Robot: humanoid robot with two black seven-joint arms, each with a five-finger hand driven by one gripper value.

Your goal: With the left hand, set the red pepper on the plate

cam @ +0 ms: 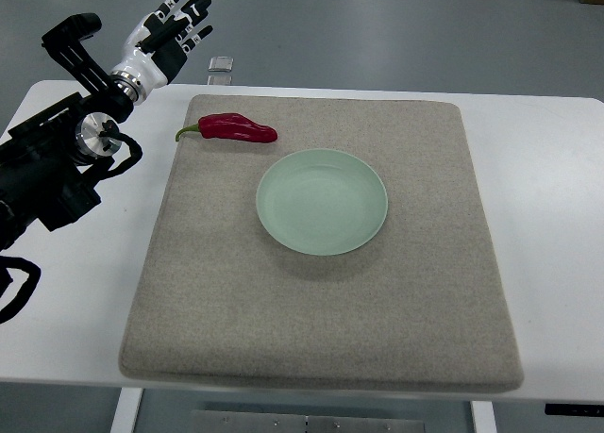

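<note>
White and broad, the desk [552,216] carries a grey felt mat [311,329] that covers most of its top. Near the mat's middle sits a pale green plate [322,202], with nothing on it. Beyond the plate, toward the mat's far left corner, the red pepper [236,128] lies flat on the felt, its green stem pointing left, apart from the plate's rim. Farther still, the left arm [57,169] enters from the left edge, and the left hand [172,32] hangs over the desk's far edge, up and left of the pepper, its fingers [193,13] spread and released, grasping nothing. A small clear object [221,65] rests at the desk's far edge, just beside the hand.
</note>
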